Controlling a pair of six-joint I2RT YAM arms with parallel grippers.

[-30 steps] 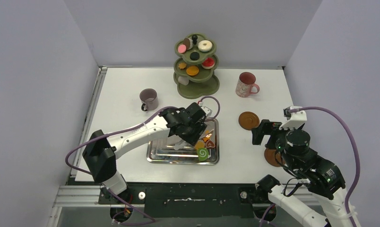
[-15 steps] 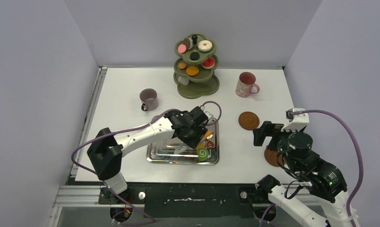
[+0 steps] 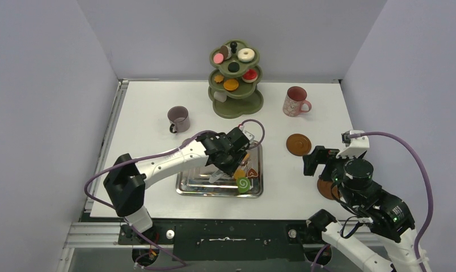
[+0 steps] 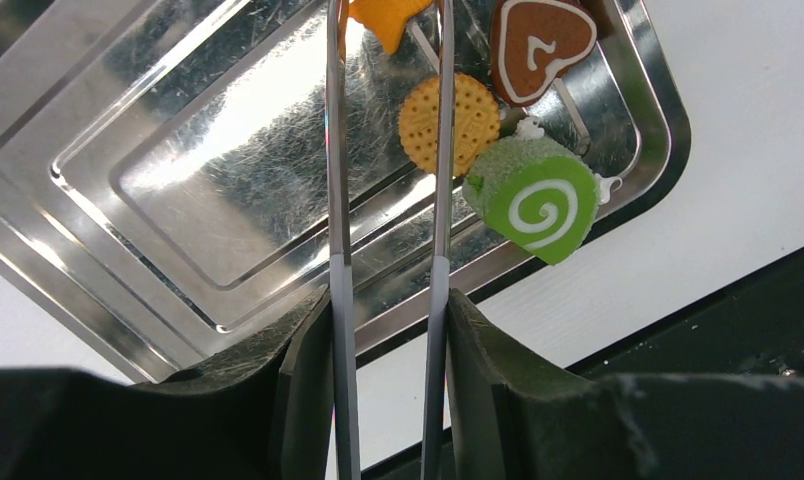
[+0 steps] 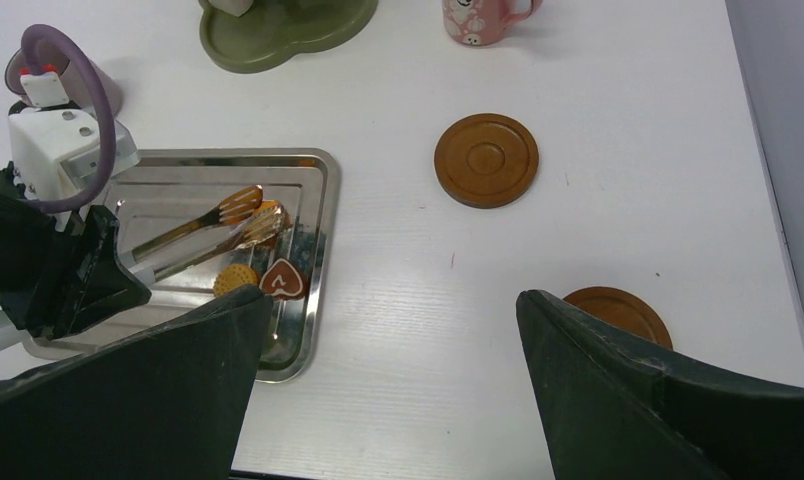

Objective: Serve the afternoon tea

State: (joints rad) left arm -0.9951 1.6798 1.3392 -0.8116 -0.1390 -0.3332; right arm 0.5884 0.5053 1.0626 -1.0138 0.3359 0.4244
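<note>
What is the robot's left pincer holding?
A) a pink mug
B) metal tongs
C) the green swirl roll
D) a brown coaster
B: the left pincer is shut on the tongs, whose two thin metal arms reach out from it over the tray.

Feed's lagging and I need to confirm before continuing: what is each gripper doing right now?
Left gripper: closed on the metal tongs, over the steel tray.
Right gripper: open, holding nothing.
</note>
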